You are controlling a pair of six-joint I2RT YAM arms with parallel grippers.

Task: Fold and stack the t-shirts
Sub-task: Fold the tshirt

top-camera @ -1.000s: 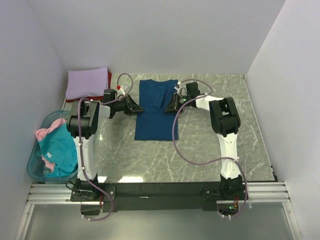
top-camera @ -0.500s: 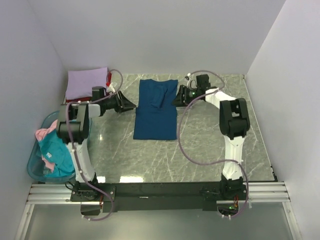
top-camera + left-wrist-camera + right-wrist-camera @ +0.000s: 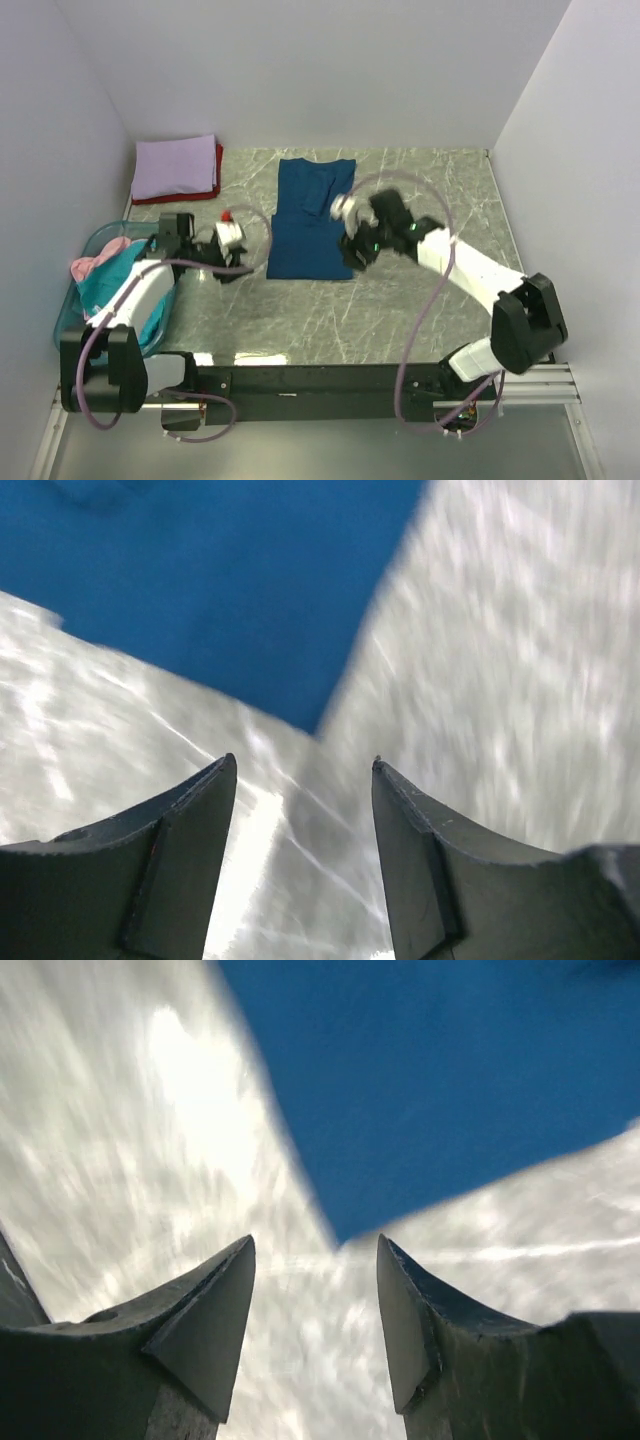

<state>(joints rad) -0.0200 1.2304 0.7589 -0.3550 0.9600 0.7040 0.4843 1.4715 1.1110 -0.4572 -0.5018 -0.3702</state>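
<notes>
A dark blue t-shirt [image 3: 312, 215] lies on the marble table, folded into a long strip with its sleeves turned in. My left gripper [image 3: 256, 266] is open and empty beside the strip's near left corner [image 3: 315, 715]. My right gripper [image 3: 347, 254] is open and empty at the near right corner [image 3: 345, 1222]. A folded lavender t-shirt [image 3: 176, 166] lies on a folded red one [image 3: 218, 160] at the far left. Teal [image 3: 112, 292] and pink [image 3: 92, 264] t-shirts are bunched in the basket.
A translucent blue plastic basket [image 3: 68, 335] stands at the left edge beside my left arm. White walls enclose the table on three sides. Purple cables loop from both arms over the marble table top [image 3: 420, 200].
Both grippers have moved from the middle of the blue t-shirt's long sides back to its near corners. The t-shirt has not moved.
</notes>
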